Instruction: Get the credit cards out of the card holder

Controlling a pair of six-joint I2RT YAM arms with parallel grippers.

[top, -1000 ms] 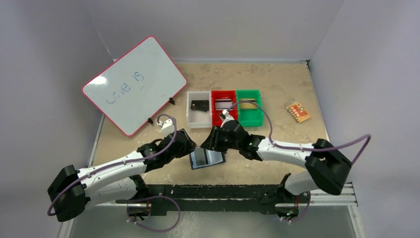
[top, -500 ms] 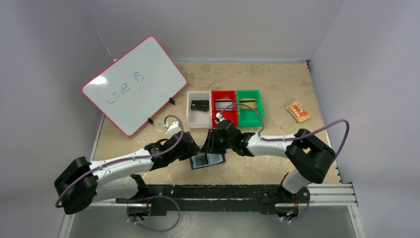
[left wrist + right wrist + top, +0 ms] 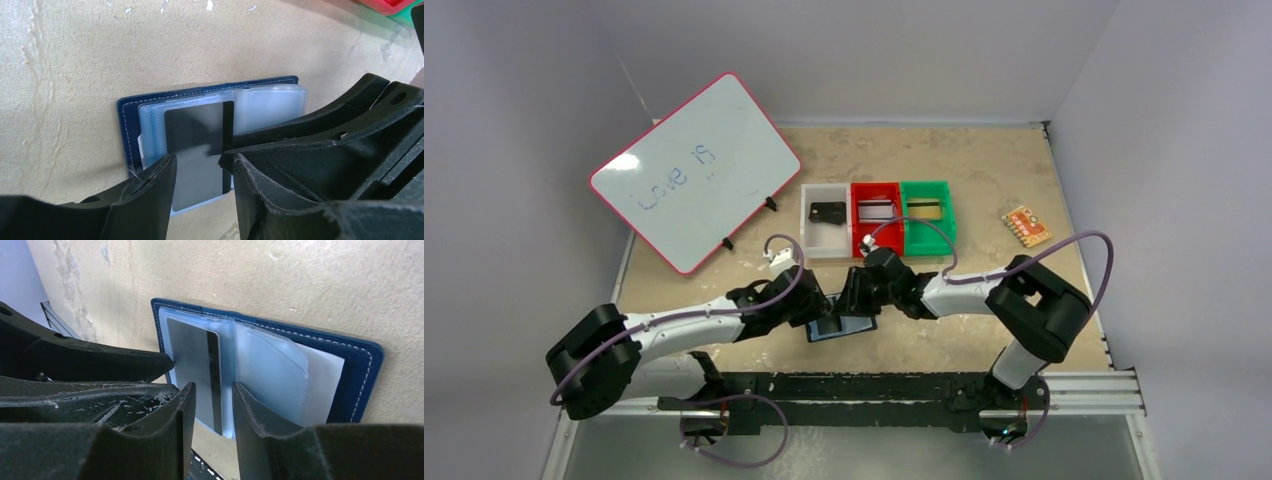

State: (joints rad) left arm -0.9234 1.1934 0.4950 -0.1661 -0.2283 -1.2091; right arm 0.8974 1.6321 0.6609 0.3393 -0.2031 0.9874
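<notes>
You had both pincers low over the open card holder [image 3: 367,362], which lay flat on the counter [image 3: 984,170] directly beneath and between them, blue cover down and clear sleeves [image 3: 270,365] facing up. The left pincer [image 3: 197,159] was released, its jaws parted with nothing between them, tips straddling the near end of a grey credit card [image 3: 192,130]. The right pincer [image 3: 213,389] faced it from the opposite side, also released, with a narrow gap showing the same card and its dark magnetic stripe [image 3: 214,375] just past the tips. The leaf beyond the right pincer's outer finger looked empty, though glare made that hard to confirm.

The card was likely thin, stiff, light and slick, so it should be pinched across its faces at the long striped edge by the holder's fold. Whether that edge stood clear of the sleeve mouth could not be told. The sleeves looked soft, glossy and prone to cling. The holder itself seemed light enough to slide or lift with the card, so one pincer probably had to press down on the far leaf or the stitched blue border while the other drew the card out sideways toward the fold.
</notes>
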